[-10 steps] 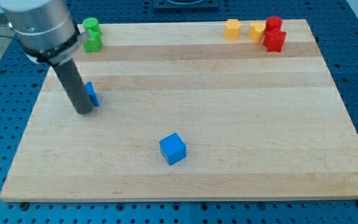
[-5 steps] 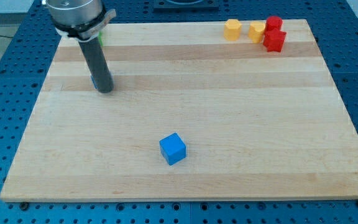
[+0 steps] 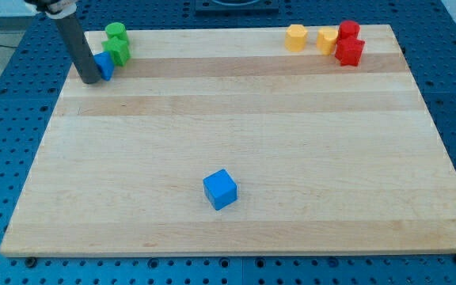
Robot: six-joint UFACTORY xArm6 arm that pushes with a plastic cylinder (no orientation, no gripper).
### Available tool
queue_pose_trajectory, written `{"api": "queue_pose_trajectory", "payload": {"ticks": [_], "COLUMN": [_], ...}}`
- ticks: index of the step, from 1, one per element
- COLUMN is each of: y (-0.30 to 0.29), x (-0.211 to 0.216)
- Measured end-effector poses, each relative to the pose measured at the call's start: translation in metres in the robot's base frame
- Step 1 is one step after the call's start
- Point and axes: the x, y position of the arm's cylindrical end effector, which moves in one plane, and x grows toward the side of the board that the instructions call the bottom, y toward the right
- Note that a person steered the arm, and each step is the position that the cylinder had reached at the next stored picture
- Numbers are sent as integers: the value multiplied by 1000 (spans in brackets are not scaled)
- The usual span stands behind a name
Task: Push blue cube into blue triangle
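Note:
The blue cube (image 3: pixel 220 189) sits on the wooden board (image 3: pixel 236 134) low in the middle of the view. The blue triangle (image 3: pixel 104 66) is near the board's top left corner, partly hidden behind my rod and touching the green blocks (image 3: pixel 117 45). My tip (image 3: pixel 89 79) stands at the triangle's left side, touching it, far up and to the left of the blue cube.
Two green blocks stand close together at the top left, just right of the triangle. Two yellow blocks (image 3: pixel 310 37) and two red blocks (image 3: pixel 348 44) sit at the board's top right edge.
My rod has moved up and to the left, and the blue triangle has moved with it from the left middle up to the green blocks. The blue cube has not moved.

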Motion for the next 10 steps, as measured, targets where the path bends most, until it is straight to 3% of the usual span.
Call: {"api": "queue_pose_trajectory", "payload": {"ticks": [1,2,3,4,5,6,7,8,9,10], "y": [44,161,255,265,253,225,140,142,169,176], "x": [25,85,179,202,245,261,249,213,223,201]}}
